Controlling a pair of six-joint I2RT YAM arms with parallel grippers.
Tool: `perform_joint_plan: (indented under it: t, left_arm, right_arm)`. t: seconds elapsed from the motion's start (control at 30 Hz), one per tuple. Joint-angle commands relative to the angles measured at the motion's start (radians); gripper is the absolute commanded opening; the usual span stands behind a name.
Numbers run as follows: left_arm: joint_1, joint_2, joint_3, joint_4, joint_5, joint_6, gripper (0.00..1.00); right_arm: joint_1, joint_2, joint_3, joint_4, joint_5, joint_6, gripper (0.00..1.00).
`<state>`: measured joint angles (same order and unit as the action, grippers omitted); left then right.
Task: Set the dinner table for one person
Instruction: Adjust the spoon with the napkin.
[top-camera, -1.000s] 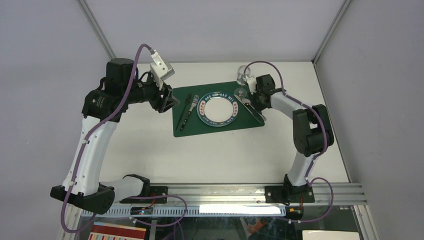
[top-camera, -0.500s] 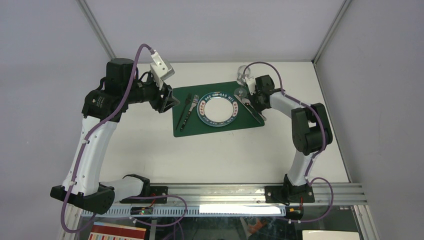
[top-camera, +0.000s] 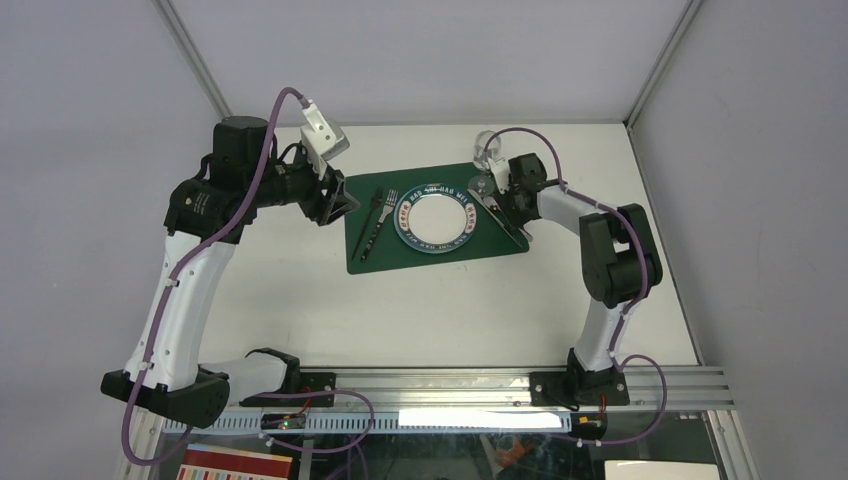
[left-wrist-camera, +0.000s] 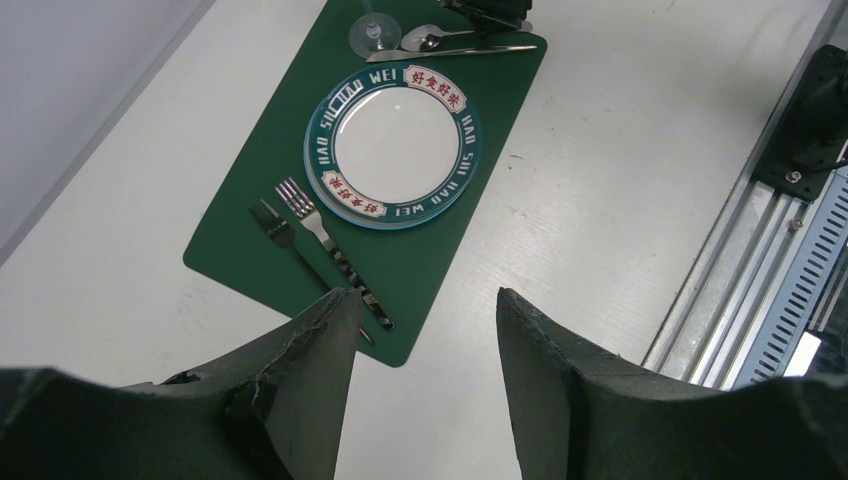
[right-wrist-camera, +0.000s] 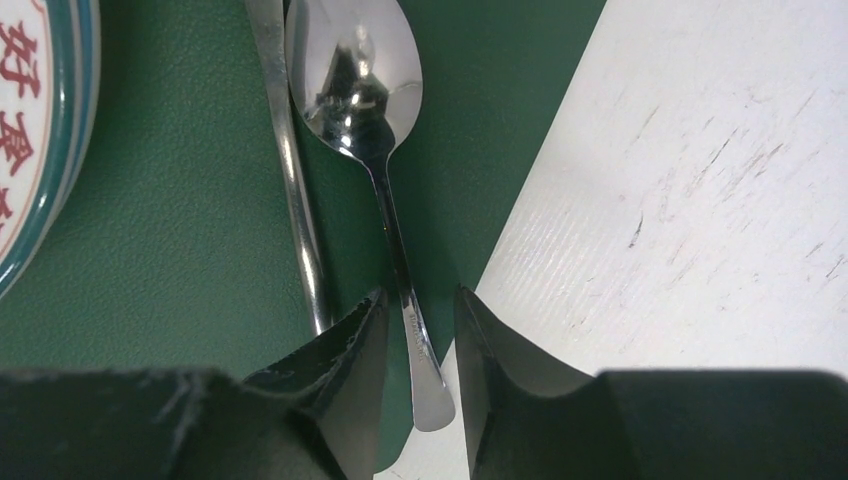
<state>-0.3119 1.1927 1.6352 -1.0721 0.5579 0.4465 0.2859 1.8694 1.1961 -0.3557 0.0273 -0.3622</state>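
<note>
The white dinner table (top-camera: 300, 300) carries a dark green placemat (top-camera: 440, 258) with a teal-rimmed plate (top-camera: 434, 220) on it. Two forks (left-wrist-camera: 300, 215) lie left of the plate. A knife (right-wrist-camera: 285, 150) and a spoon (right-wrist-camera: 355, 70) lie to its right, and a wine glass (top-camera: 487, 148) stands at the mat's far right corner. My right gripper (right-wrist-camera: 420, 300) is low over the mat's edge, open, its fingers either side of the spoon's handle with a gap on each side. My left gripper (left-wrist-camera: 425, 310) hovers open and empty left of the mat.
Silver framing (top-camera: 480, 385) runs along the table's near edge by the arm bases. Grey walls (top-camera: 430, 60) close in the back and both sides. The spoon's handle tip overhangs the mat onto the white top (right-wrist-camera: 700, 200).
The right wrist has barely moved over the spoon and knife. The left arm has not moved, and both grippers keep the same opening.
</note>
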Motion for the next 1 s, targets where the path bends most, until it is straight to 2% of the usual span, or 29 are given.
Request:
perform_joint_plan:
  t: [0.0,0.3,0.67,0.97]
  left_arm:
    - [0.013,-0.001,0.014,0.041,0.026,0.007,0.54]
    - [0.014,-0.017,0.002,0.040,0.021,0.008,0.54]
    - [0.015,-0.026,-0.008,0.041,0.022,0.011,0.54]
    - [0.015,-0.030,-0.015,0.046,0.023,0.011,0.54]
  right_arm:
    - [0.003,0.022,-0.010,0.050,0.030,-0.013,0.33]
    - [-0.014,0.042,-0.008,0.045,0.034,0.012,0.25]
    - [-0.022,0.029,-0.025,0.050,0.048,0.023,0.00]
    - [-0.031,-0.100,-0.049,0.032,0.035,0.022,0.00]
